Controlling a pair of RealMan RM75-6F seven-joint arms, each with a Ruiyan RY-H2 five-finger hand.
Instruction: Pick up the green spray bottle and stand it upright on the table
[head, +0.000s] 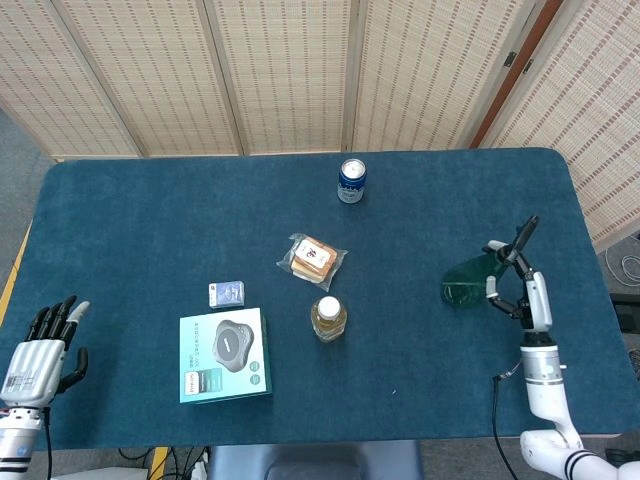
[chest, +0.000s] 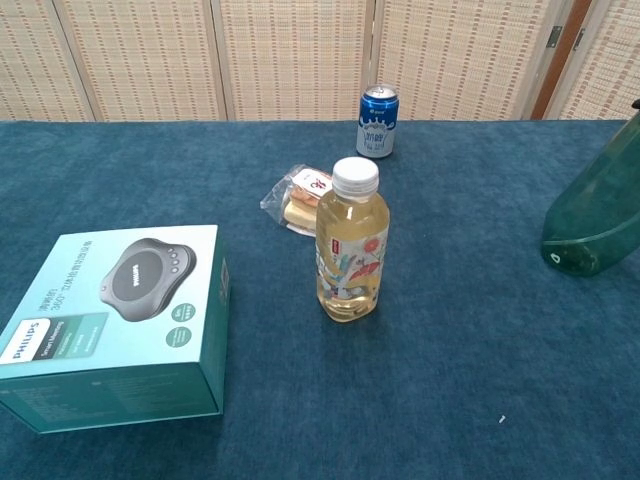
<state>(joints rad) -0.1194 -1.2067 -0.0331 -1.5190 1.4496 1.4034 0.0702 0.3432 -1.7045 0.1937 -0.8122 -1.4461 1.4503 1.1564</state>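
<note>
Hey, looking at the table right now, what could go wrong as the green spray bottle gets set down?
1. The green spray bottle looks tilted with its base near the table; if the right hand lets go now, it may tip over.
2. It sits close to the table's right side, so a fall could roll it toward the edge.
3. The chest view cuts off the top of the bottle, so the hold is hard to check.

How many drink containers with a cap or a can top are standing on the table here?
2. The blue can stands near the far edge, centre. The yellow drink bottle stands mid-table, right of the teal box. The green spray bottle isn't counted.
</note>
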